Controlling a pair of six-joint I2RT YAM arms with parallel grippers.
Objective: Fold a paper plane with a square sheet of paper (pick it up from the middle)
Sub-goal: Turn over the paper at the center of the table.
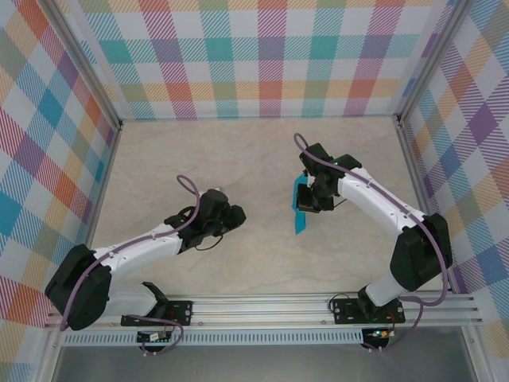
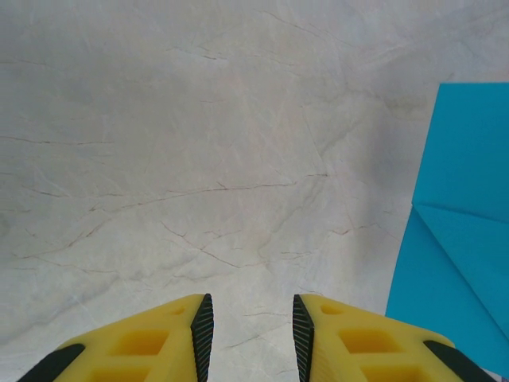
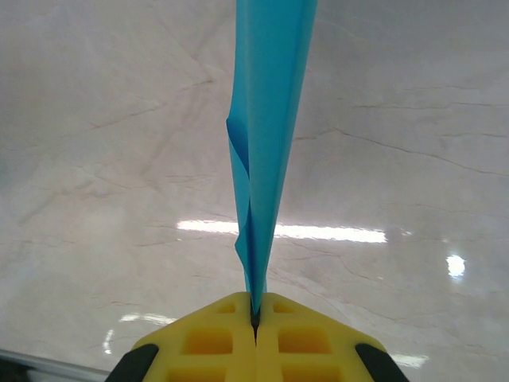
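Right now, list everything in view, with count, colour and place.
folded paper: one, teal-blue, right of centre.
table: one, pale marbled beige, under both arms.
checked walls: three, pastel plaid, around the table.
mounting rail: one, silver, near edge.
left arm and right arm: two, white and black, on the rail.
left end effector: one, yellow, open and empty, left of the paper.
right end effector: one, yellow, shut on the paper.

Table (image 1: 238, 159): pale beige, marble-like surface with thin dark veins. It is glossy, with a bright streak of reflected light (image 3: 318, 233). Walls (image 1: 254, 56): pastel plaid panels on three sides. Metal posts (image 1: 83, 64) run along the back corners. Aluminium rail (image 1: 270, 306) spans the near edge.
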